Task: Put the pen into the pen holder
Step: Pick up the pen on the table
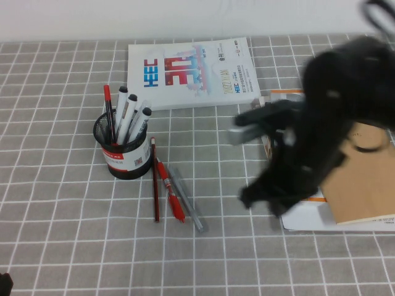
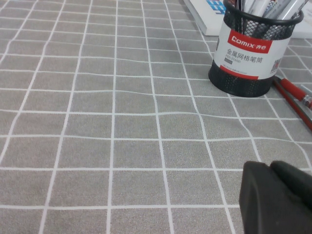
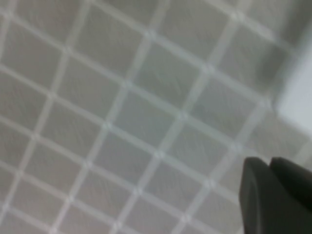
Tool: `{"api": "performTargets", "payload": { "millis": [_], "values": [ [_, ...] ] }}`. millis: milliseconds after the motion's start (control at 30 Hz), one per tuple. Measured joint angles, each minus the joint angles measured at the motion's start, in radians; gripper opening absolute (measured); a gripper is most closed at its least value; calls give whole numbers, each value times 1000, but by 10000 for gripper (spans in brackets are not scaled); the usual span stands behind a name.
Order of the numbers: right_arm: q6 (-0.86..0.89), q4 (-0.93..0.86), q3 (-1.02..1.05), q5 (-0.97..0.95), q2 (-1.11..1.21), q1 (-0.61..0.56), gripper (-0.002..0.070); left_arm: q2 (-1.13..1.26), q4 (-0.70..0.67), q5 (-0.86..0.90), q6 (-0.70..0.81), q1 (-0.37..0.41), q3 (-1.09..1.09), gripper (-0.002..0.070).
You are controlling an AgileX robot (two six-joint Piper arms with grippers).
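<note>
The grey semi-transparent pen (image 1: 187, 200) lies on the checked cloth, just right of a red pen (image 1: 170, 191) and a thin dark pencil (image 1: 155, 182). The black mesh pen holder (image 1: 123, 151) with its red-and-white label stands to their left and holds several pens; it also shows in the left wrist view (image 2: 248, 48). My right gripper (image 1: 254, 196) is blurred in motion above the cloth, right of the grey pen, shut and empty (image 3: 269, 163). My left gripper (image 2: 270, 165) is shut and empty, raised at the near left corner (image 1: 4, 283).
A white booklet (image 1: 191, 71) lies behind the holder. A brown notebook (image 1: 364, 185) on white sheets lies at the right, under my right arm. A grey stapler-like object (image 1: 247, 131) sits beside it. The red pen (image 2: 292, 90) shows in the left wrist view.
</note>
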Motion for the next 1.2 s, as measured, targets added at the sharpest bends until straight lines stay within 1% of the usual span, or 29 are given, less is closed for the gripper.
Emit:
{"api": "performTargets", "payload": {
  "millis": [167, 333, 400, 600, 767, 933, 1200],
  "values": [
    [-72, 0, -159, 0, 159, 40, -12, 0, 0, 0, 0, 0, 0, -5],
    [-96, 4, -278, 0, 278, 66, 2, 0, 0, 0, 0, 0, 0, -5],
    [-96, 9, -311, 1, 314, 73, 29, 0, 0, 0, 0, 0, 0, -5],
    [-67, 11, -421, -13, 400, 94, 142, 0, 0, 0, 0, 0, 0, -5],
    [-40, 15, -494, -37, 458, 106, 192, 0, 0, 0, 0, 0, 0, -5],
    [-21, 15, -555, -37, 516, 110, 202, 0, 0, 0, 0, 0, 0, -5],
    [-17, -6, -590, -16, 584, 110, 205, 0, 0, 0, 0, 0, 0, -5]
  ]
}}
